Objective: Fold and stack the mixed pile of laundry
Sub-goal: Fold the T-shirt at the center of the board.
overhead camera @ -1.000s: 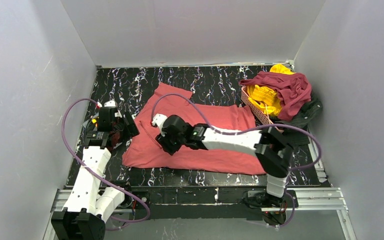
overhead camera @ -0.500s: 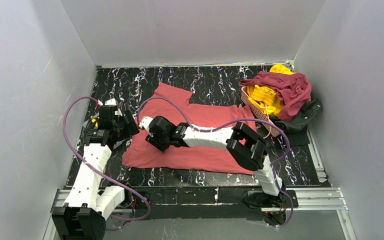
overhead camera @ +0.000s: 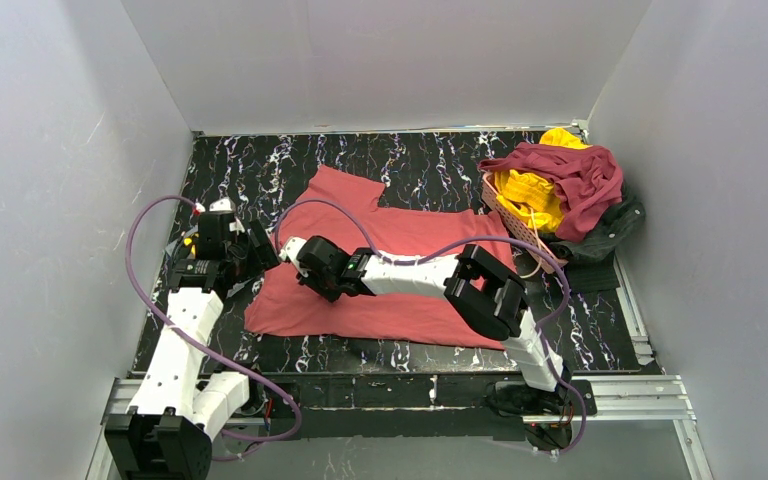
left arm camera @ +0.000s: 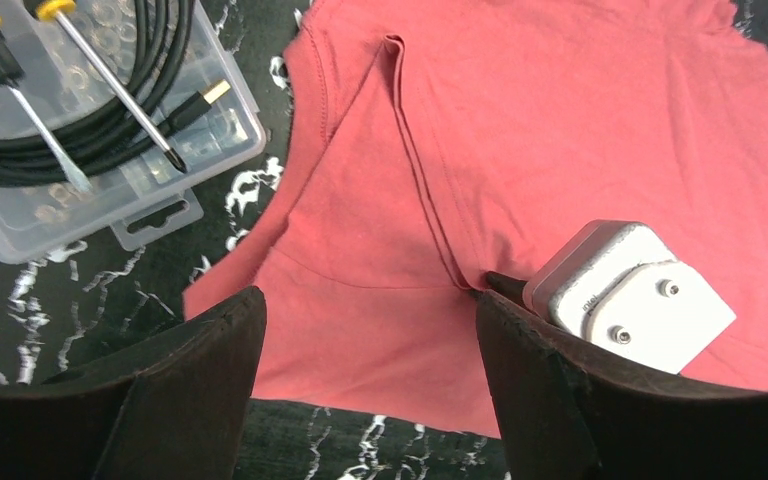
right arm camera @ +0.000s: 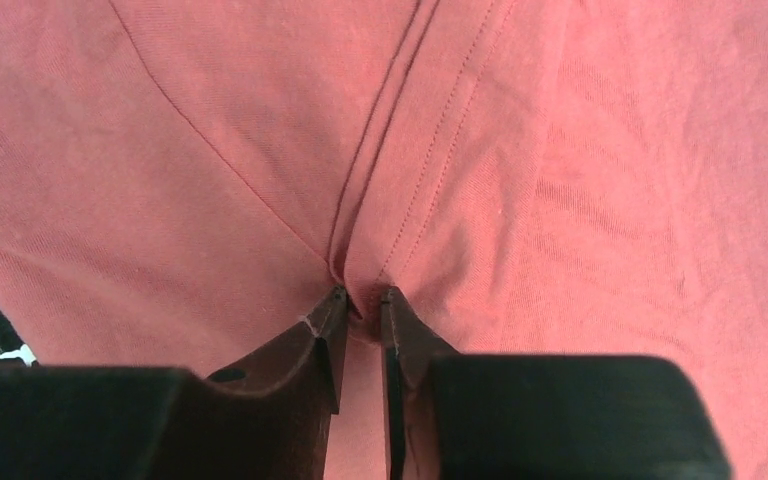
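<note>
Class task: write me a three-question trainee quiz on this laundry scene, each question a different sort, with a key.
1. True or false: the left gripper is clamped on the salmon-red shirt.
2. Which garment does the right gripper pinch? A) bright yellow B) salmon-red C) charcoal-black
3. Fill in: the dark maroon garment sits atop the pink lattice ____.
Key: 1 false, its jaws stand open above the cloth. 2 B, on a raised fold. 3 basket.
</note>
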You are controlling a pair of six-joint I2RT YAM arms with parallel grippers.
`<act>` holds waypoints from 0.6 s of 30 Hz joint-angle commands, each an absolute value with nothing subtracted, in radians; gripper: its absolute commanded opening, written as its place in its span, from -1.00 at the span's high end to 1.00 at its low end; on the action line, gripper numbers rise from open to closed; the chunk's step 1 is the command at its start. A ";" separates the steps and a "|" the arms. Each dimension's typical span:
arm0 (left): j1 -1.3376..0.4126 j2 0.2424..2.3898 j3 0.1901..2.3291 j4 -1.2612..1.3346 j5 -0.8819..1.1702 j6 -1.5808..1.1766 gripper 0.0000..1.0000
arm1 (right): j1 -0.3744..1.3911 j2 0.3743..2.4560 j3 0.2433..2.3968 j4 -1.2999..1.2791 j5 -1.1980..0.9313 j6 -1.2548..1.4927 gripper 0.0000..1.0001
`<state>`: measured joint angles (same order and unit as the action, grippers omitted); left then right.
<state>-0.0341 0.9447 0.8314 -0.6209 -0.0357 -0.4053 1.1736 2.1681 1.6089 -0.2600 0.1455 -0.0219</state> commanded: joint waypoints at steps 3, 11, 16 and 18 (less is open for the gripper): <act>-0.033 0.896 0.688 -0.511 0.144 -0.646 -0.48 | 1.158 2.131 1.639 -0.234 0.139 0.055 0.51; -0.035 0.920 0.512 -0.332 0.217 -0.768 -0.46 | 1.046 2.061 1.528 -0.105 0.009 0.256 0.79; -0.035 0.976 0.480 -0.287 0.251 -0.757 -0.45 | 0.965 2.037 1.433 -0.012 -0.078 0.382 0.90; -0.034 0.991 0.468 -0.276 0.246 -0.757 -0.45 | 0.945 2.033 1.405 0.036 -0.098 0.424 0.90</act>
